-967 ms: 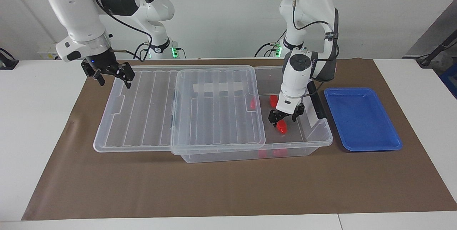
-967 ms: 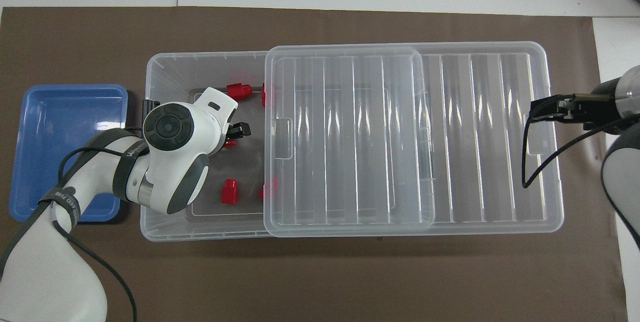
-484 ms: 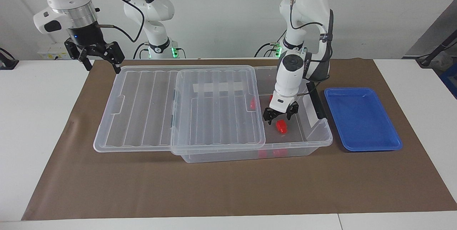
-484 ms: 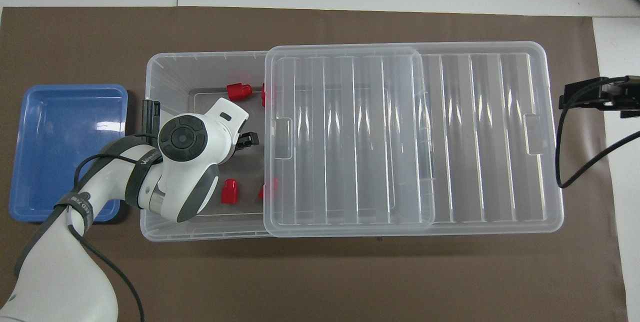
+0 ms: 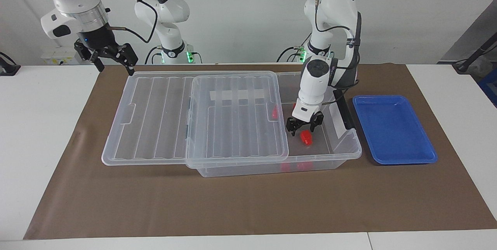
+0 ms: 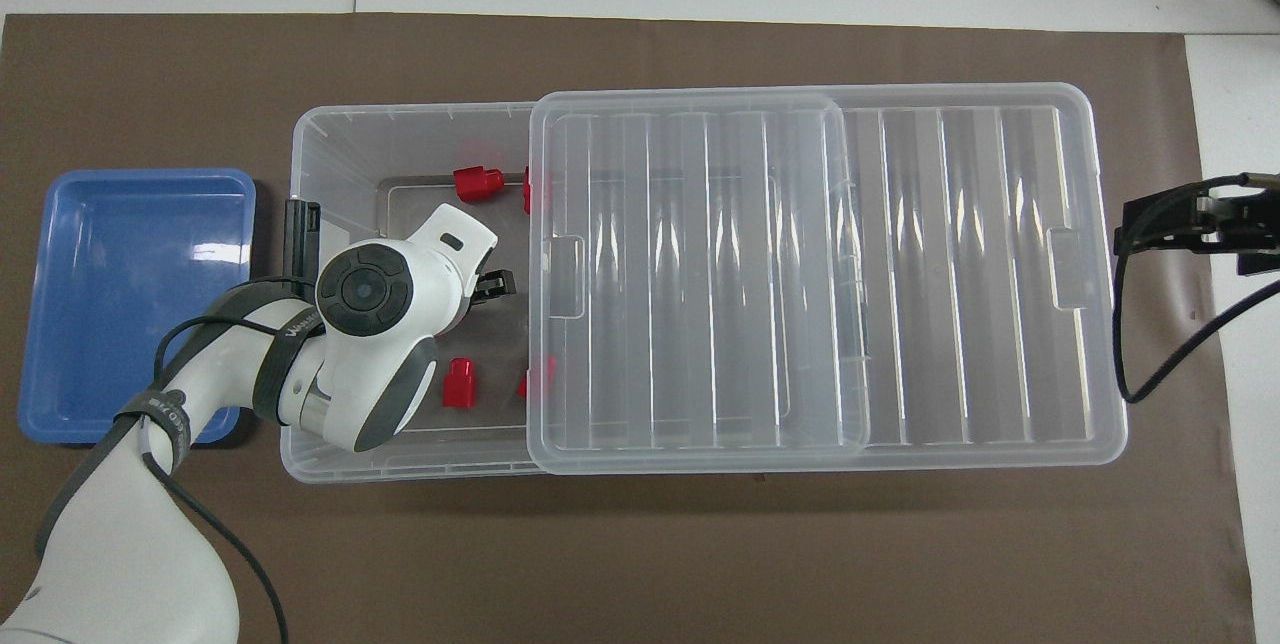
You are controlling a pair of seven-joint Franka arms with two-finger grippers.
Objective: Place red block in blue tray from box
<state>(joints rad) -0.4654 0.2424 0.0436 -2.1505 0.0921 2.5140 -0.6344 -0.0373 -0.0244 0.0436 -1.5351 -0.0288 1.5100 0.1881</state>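
Position of the red block (image 5: 306, 137) against the left pincer (image 5: 304, 127) is deciding the coming move. The block is lying on the floor of the box (image 5: 341, 155), in the uncovered end that is toward the left arm's end of the table. In the facing view it is showing just under the pincer's tips and a little farther from the robots than they are. It is not sitting between the tips. Its long axis seems to be running roughly away from the robots, a little slanted, but I cannot tell this for sure. In the overhead view the left wrist is covering this block.

The left arm is clearly the nearer one. It is reaching down into the box with the wrist almost vertical and the pincer pointing at the floor. Its jaws are standing apart and are gripping nothing. In my judgement the pincer is needing only a small shift over the block and a short descent before closing.

Other red blocks (image 6: 461, 384) are lying in the same open end, apart from the pincer. The lid (image 5: 155, 125) is lying across the rest of the box.

The blue tray (image 5: 404, 161) is waiting empty just beside the box, at the left arm's end of the table.

The right pincer (image 5: 112, 61) is hanging open in the air over the edge of the brown mat (image 5: 248, 203), and this arm is still moving.
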